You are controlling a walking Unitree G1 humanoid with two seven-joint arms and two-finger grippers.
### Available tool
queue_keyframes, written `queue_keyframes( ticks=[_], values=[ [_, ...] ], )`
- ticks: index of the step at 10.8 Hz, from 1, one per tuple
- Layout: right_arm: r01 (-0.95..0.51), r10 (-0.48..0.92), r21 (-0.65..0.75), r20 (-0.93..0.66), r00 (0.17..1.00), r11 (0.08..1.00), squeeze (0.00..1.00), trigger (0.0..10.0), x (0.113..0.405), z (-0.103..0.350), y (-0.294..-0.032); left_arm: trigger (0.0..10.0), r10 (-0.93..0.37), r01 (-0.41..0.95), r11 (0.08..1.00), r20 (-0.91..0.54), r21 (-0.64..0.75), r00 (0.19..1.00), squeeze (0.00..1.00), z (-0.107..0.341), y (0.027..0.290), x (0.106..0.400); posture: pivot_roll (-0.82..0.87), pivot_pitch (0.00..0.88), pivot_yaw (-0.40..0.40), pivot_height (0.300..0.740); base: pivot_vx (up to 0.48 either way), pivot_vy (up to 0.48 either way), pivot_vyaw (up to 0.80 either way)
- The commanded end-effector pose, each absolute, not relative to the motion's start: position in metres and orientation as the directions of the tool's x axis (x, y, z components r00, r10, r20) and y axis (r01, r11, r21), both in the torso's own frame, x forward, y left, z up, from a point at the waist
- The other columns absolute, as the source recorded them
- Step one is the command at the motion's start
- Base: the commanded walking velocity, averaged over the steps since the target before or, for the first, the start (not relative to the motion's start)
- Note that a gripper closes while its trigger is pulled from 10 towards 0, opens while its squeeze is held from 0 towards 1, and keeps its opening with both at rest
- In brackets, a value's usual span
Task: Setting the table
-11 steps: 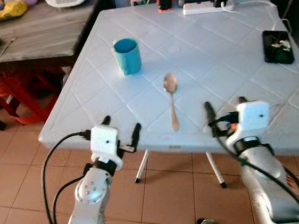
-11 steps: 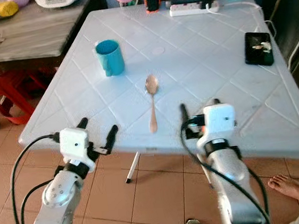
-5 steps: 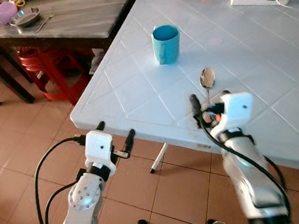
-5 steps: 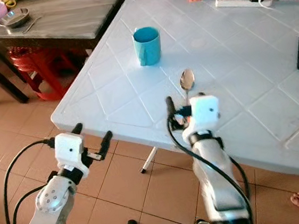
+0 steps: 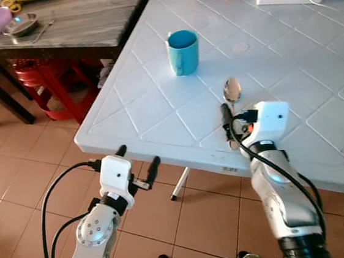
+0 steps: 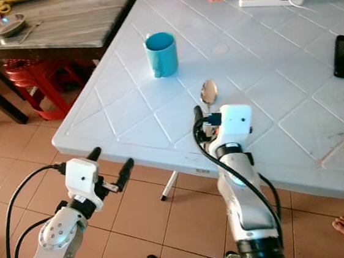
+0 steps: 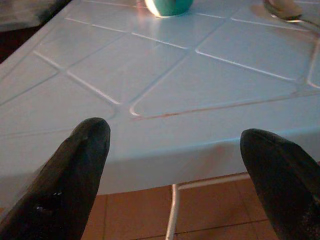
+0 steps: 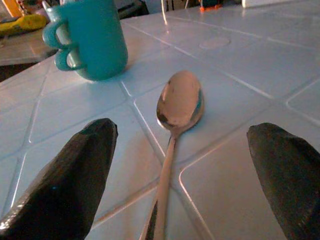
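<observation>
**Right gripper lined up over spoon handle, grasp not yet made**

White table [image 5: 288, 61]: broad plastic top, moulded diamond grooves. Its near edge runs just behind the right gripper, and just ahead of the left one. Wide bare surface ahead of the right gripper and off to both sides; good room to work

Wooden side table [image 5: 74, 22]: well off beyond the left gripper, red stools under it. Not in the way

Right gripper [image 8: 177, 175]: low over the table near the front edge, fingers spread wide, one on each side of the spoon's handle, nothing pinched

Left gripper [image 7: 175, 170]: below and short of the table's edge, over the tiled floor, fingers spread, idle

Teal cup [image 6: 161, 54]: upright, ahead and slightly left of the right gripper, well apart from it

Spoon [image 8: 179, 105]: flat on the table, bowl pointing away from the right gripper, handle running back between its fingers

Step, as I judge it: reaching for the spoon. Next calls for settling lower and closing on the thin, flat handle – it may slip or skid against the tabletop. Front edge close behind, so drag forward, not back
</observation>
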State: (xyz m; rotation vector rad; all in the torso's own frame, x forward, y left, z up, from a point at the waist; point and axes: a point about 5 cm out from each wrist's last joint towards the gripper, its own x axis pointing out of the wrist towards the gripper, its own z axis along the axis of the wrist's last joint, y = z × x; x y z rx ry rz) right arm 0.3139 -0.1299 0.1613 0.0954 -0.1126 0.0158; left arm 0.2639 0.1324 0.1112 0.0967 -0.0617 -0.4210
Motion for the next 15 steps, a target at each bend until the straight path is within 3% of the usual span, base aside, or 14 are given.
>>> queue_keyframes(
  ticks=[1,6,11,15],
  values=[
    [-0.032,0.020,0.107,0.104,0.994,0.994,0.00,10.0,0.317,0.162,-0.123,10.0,-0.415,0.410,0.904,0.024,0.119,0.909,0.00,0.110,0.137,0.261,-0.05,0.250,0.133,0.740,0.000,0.000,0.00],
    [-0.012,0.009,0.124,0.026,1.000,0.992,0.00,10.0,0.328,0.157,-0.108,10.0,-0.441,0.434,0.894,0.040,0.112,0.897,0.00,0.114,0.137,0.259,-0.05,0.251,0.122,0.740,0.000,0.000,0.00],
    [0.076,-0.074,0.080,-0.021,0.997,0.994,0.00,10.0,0.335,0.150,-0.124,10.0,-0.520,0.516,0.852,0.034,0.094,0.853,0.00,0.113,0.135,0.252,-0.05,0.248,0.119,0.740,0.000,0.000,0.00],
    [0.030,-0.028,0.057,-0.044,0.999,0.998,0.00,10.0,0.348,0.153,-0.108,10.0,-0.568,0.563,0.819,0.018,0.108,0.823,0.00,0.112,0.133,0.252,-0.06,0.250,0.118,0.740,0.000,0.000,0.00]
  ],
)
